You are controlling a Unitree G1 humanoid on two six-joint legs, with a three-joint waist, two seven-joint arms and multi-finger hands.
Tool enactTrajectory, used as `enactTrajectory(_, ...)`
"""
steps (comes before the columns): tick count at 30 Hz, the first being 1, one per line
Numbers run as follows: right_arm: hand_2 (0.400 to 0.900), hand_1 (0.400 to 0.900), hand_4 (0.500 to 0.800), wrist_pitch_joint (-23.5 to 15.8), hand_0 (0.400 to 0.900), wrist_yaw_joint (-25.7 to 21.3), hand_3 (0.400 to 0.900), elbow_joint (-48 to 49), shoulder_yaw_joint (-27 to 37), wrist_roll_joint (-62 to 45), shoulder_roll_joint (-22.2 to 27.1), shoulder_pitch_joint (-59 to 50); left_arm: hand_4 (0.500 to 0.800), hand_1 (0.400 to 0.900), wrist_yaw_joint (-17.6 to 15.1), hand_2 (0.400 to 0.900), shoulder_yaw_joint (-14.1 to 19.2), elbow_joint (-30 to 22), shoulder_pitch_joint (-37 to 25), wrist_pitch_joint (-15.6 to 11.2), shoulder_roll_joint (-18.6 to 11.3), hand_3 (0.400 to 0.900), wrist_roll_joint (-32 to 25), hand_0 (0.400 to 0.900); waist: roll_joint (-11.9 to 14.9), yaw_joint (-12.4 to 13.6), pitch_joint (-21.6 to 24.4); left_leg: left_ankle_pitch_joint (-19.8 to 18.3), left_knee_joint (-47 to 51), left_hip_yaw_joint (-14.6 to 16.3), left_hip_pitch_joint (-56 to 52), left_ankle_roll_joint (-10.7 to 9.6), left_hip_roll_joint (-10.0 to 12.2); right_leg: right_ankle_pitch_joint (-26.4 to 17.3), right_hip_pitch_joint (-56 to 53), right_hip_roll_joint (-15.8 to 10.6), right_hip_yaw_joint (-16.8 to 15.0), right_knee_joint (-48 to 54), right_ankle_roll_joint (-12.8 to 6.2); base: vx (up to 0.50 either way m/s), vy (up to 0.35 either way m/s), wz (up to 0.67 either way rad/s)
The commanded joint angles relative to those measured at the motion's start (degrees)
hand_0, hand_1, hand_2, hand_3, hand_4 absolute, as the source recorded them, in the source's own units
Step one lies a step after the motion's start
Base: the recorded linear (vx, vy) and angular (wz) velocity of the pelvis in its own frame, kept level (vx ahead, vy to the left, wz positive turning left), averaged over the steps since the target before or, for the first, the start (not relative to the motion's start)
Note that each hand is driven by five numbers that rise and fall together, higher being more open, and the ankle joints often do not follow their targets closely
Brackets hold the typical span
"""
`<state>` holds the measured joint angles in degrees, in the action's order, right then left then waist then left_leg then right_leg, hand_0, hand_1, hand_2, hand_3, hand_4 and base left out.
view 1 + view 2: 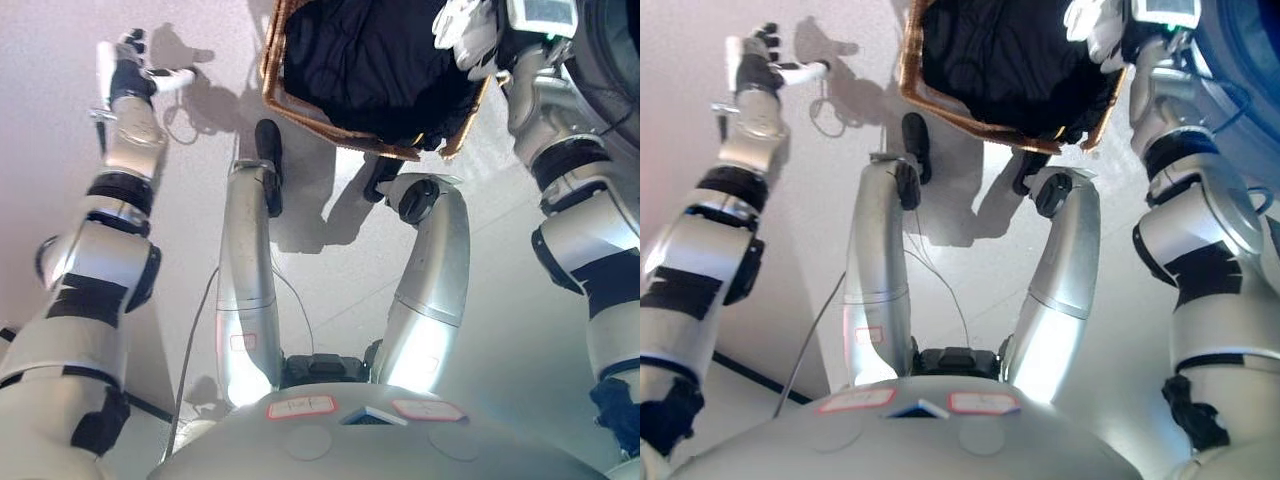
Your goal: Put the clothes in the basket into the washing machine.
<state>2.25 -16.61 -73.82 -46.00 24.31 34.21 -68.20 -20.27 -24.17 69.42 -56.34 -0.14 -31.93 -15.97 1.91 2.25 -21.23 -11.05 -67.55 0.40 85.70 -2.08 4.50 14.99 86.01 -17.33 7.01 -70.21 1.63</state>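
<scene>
left hand (135, 72) raised, fingers spread; right hand (468, 32) apparently curled, partly hidden.

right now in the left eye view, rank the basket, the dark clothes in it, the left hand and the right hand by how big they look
1. wicker basket
2. dark clothes, filling most of it
3. and 4. right hand and left hand: they look about alike, and the right hand is partly cut off at the top edge, so I won't rank them.
</scene>
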Motion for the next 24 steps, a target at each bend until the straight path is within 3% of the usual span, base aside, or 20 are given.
enactTrajectory(1,0.900,0.900,0.800,2.7,0.900,2.5,0.900,-5.3,-3.9,-1.4,3.2,4.8,0.800,0.900,-0.6,0.900,4.0,4.3,5.9,-0.9,0.6,0.900,-1.6,0.900,-3.9,-0.7,7.8,-6.2,-1.7,-0.4,-1.8,-2.2,1.0,3.7,-2.4,2.1,-2.3,0.1,-4.33,0.02,0.004,-0.14)
enactTrajectory(5,0.900,0.900,0.800,3.1,0.900,3.3,0.900,-6.3,-5.5,0.3,3.8,3.6,0.800,0.900,-0.4,0.900,4.7,4.6,4.8,-0.9,0.2,0.900,-2.5,0.900,-4.1,-1.2,7.9,-7.2,-2.7,-0.2,-0.6,-2.0,0.7,3.9,-0.9,2.6,-3.0,-0.8,-4.29,0.02,-0.006,-0.08)
enactTrajectory(6,0.822,0.822,0.753,3.2,0.822,3.3,0.822,-6.4,-5.5,0.4,3.7,3.7,0.800,0.900,-0.5,0.900,4.7,4.7,4.9,-0.9,0.5,0.900,-2.6,0.900,-4.1,-1.2,7.9,-7.2,-2.8,-0.1,-0.6,-2.0,0.6,3.8,-0.8,2.8,-3.2,-0.6,-4.28,0.03,-0.004,-0.07)
enactTrajectory(7,0.629,0.629,0.638,3.3,0.629,3.2,0.629,-6.5,-5.5,0.8,3.4,3.8,0.800,0.900,-0.5,0.900,4.6,4.8,5.1,-0.7,0.8,0.900,-2.5,0.900,-4.2,-1.3,8.1,-7.2,-2.8,-0.1,-0.5,-2.0,0.5,3.8,-0.8,2.9,-3.4,-0.7,-4.31,0.03,-0.001,-0.04)
enactTrajectory(8,0.400,0.400,0.500,3.4,0.400,3.2,0.400,-6.7,-5.4,0.9,3.3,4.0,0.800,0.900,-0.6,0.900,4.6,4.8,5.3,-0.8,0.9,0.900,-2.5,0.900,-4.3,-1.4,8.1,-7.1,-2.7,-0.2,-0.6,-2.0,0.5,3.9,-0.8,3.1,-3.4,-0.4,-4.33,0.03,-0.003,-0.04)
enactTrajectory(16,0.400,0.400,0.500,3.3,0.400,2.4,0.400,-6.2,-5.0,0.5,0.9,4.1,0.800,0.900,-1.2,0.900,4.1,4.6,6.0,-0.9,1.6,0.900,-1.8,0.900,-4.5,-1.7,9.8,-6.2,0.1,-0.1,-1.3,-1.6,0.0,2.9,-1.7,3.9,-2.7,2.5,-4.26,0.00,0.000,0.00)
enactTrajectory(24,0.400,0.400,0.500,2.2,0.400,0.7,0.400,-1.1,-3.6,-4.0,1.7,3.6,0.800,0.900,-1.5,0.900,4.8,2.4,8.9,-1.8,1.5,0.900,-2.5,0.900,-4.0,-2.0,11.0,-2.7,8.0,0.1,-4.8,-1.4,-0.8,-0.5,-5.8,5.2,-1.5,10.0,-4.85,0.00,0.020,-0.05)
